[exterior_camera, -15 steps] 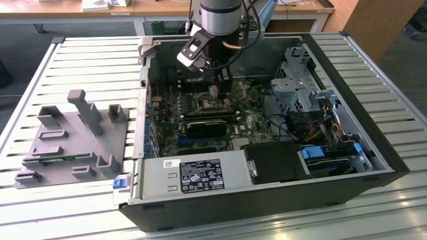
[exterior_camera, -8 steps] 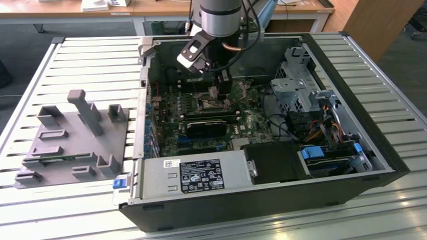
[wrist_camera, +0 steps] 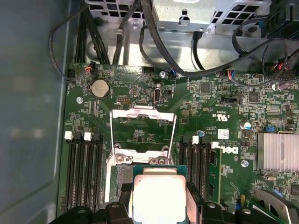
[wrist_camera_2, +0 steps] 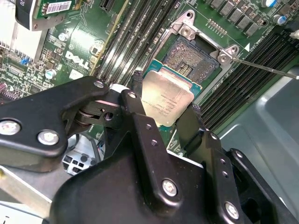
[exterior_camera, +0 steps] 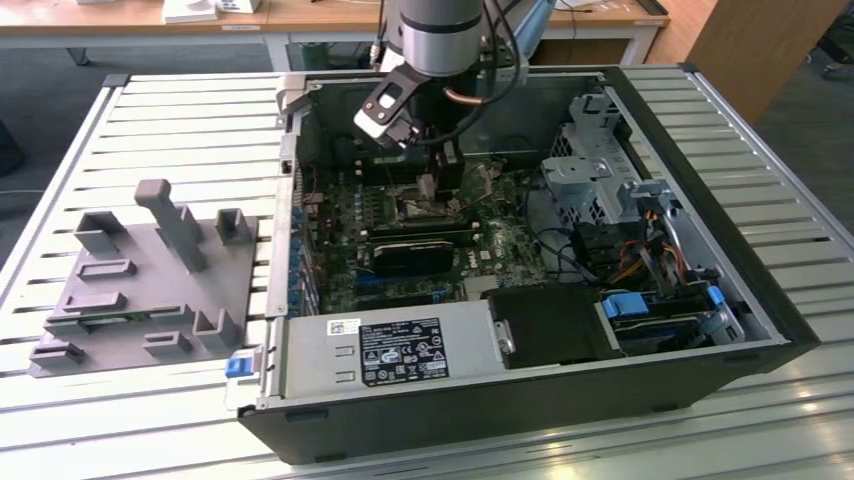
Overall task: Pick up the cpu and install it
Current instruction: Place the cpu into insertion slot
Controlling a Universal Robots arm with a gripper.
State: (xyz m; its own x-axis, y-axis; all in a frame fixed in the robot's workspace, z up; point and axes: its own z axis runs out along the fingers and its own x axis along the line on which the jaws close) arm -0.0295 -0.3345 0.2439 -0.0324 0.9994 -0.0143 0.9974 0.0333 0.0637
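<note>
Your tool (wrist_camera_2: 166, 95) grips the cpu (wrist_camera_2: 168, 100) by two opposite edges, jaws closed on it, just over the open socket (wrist_camera_2: 192, 55).

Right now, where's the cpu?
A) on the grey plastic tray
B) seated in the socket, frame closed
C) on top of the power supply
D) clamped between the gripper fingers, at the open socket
D: in the second wrist view the cpu sits between the two fingers of the gripper, partly over the socket, whose contacts are exposed and whose metal frame stands open in the first wrist view.
</note>
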